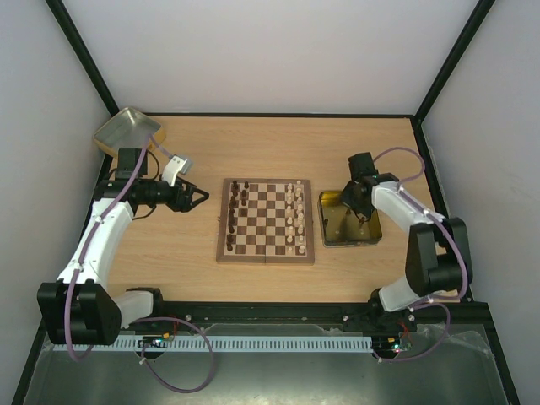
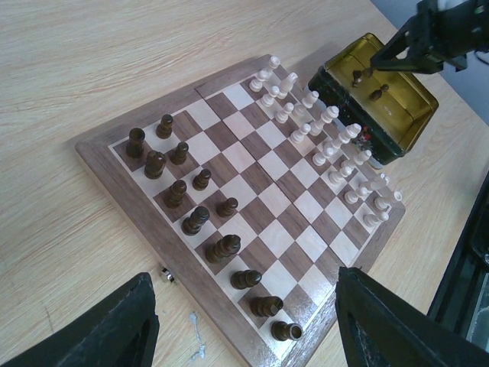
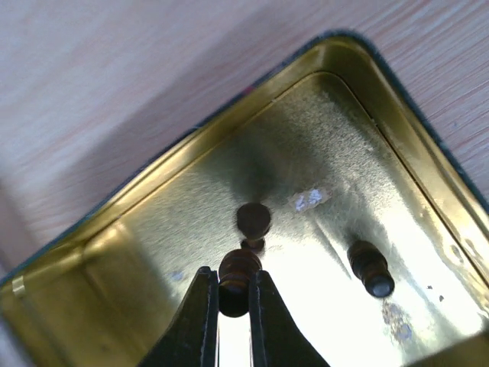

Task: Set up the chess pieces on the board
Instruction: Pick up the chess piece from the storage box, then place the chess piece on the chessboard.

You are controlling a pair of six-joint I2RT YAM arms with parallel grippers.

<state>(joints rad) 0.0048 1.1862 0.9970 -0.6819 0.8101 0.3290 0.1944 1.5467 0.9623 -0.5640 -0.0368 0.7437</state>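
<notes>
The board lies mid-table. Dark brown chess pieces stand along its left side and pale cream pieces along its right side. In the left wrist view the dark pieces fill the near rows of the board and the cream ones the far rows. My right gripper is inside the gold tray, shut on a dark piece just above the tray floor. Another dark piece lies in the tray. My left gripper is open and empty, left of the board.
The gold tray sits right against the board's right edge. A second metal tin stands at the back left corner. A tiny metal bit lies on the table beside the board's rim.
</notes>
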